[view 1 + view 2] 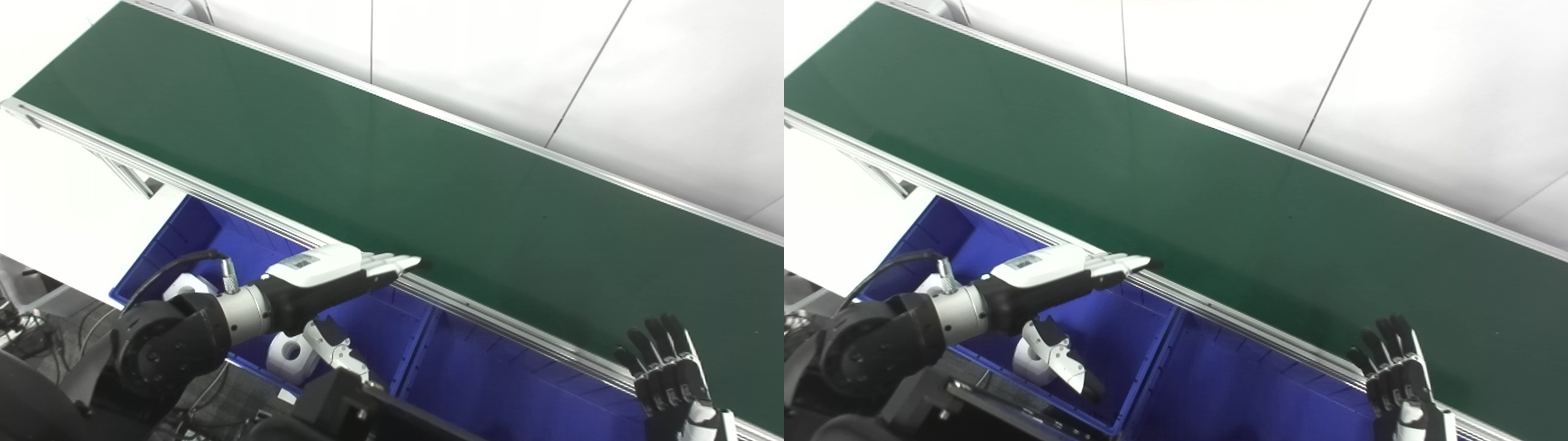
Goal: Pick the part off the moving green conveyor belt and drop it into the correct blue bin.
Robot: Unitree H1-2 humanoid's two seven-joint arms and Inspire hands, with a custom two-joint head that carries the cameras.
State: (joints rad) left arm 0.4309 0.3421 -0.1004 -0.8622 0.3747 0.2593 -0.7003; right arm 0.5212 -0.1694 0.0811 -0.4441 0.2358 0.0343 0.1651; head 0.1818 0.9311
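The green conveyor belt runs diagonally from upper left to lower right, and I see no part on it. My left hand is open and flat, palm down, over the left blue bin, with its fingertips at the belt's near rail. It holds nothing. Two white parts lie in that bin, one under the hand and one behind the wrist. My right hand is open at the bottom right, fingers pointing up, beside the belt's near edge.
A second blue bin sits to the right of the first, below the belt's aluminium rail. White wall panels stand behind the belt. A white surface lies at the left, with cables and dark robot parts below.
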